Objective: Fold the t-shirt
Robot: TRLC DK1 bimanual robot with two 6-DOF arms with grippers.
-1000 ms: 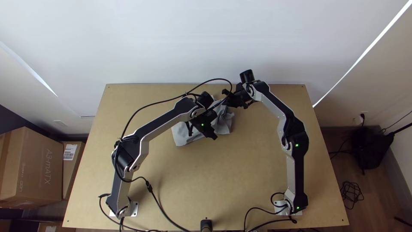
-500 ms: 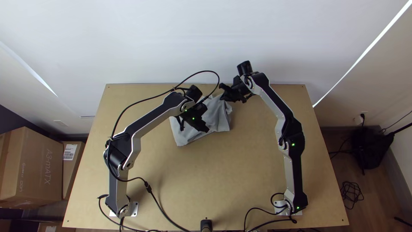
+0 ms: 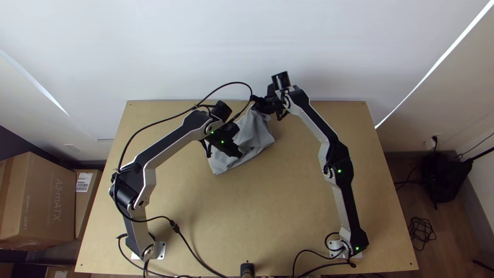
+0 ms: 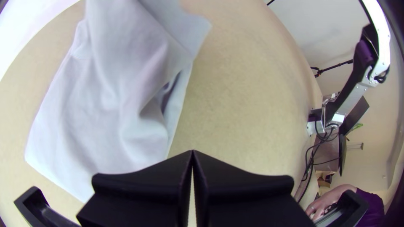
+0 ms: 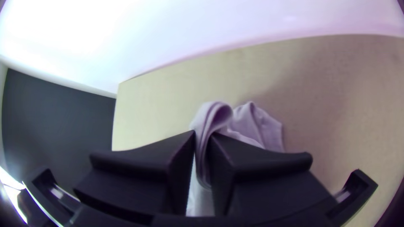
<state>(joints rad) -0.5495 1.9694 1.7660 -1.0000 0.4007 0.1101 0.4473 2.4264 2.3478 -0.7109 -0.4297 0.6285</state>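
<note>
Rn the shirt (image 4: pixel 105 101) lies rucked near the table's (image 3: pixel 247 206) far edge, left of center. R grip (image 5: pixel 203 135) pinches a fold of it; L grip (image 4: pixel 192 152) is closed w/ nothing in it, above the cloth. Main risk: if R grip pulls w/o an anchor, the whole lot prob. skews. Also poss.: layers slip, bc the pinch takes just a narrow fold.

I find the light grey t-shirt (image 3: pixel 252 128) layered and creased, one end pinched, on the table's (image 3: pixel 247 216) far half.
</note>
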